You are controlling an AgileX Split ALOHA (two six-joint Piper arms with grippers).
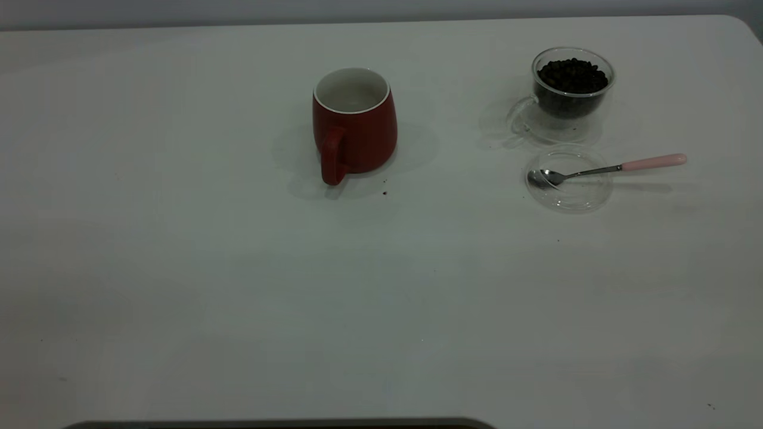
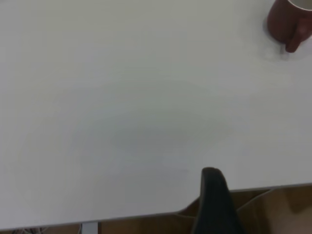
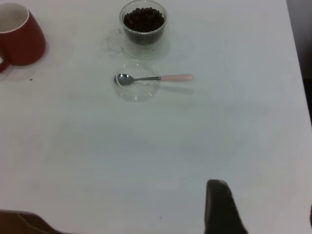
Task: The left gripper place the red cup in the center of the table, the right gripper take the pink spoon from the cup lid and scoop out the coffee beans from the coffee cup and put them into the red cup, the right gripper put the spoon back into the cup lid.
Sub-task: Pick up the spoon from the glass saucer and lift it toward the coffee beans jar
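Observation:
The red cup (image 1: 357, 128) stands upright near the middle of the table (image 1: 381, 286), its handle toward the front and its white inside empty. At the back right the clear coffee cup (image 1: 571, 89) holds a heap of coffee beans (image 1: 572, 74). Just in front of it lies the cup lid (image 1: 569, 193), with the pink spoon (image 1: 596, 171) resting bowl-down in it and its pink handle sticking out to the right. Neither arm shows in the exterior view. My left gripper (image 2: 263, 195) hangs open over the table's near edge, far from the red cup (image 2: 287, 24). My right gripper (image 3: 264, 202) is open, well short of the spoon (image 3: 156, 78).
A few dark specks lie on the table beside the red cup (image 1: 384, 193). A dark strip (image 1: 280, 424) runs along the front edge in the exterior view. Brown floor shows past the table edge (image 2: 273, 209) in the left wrist view.

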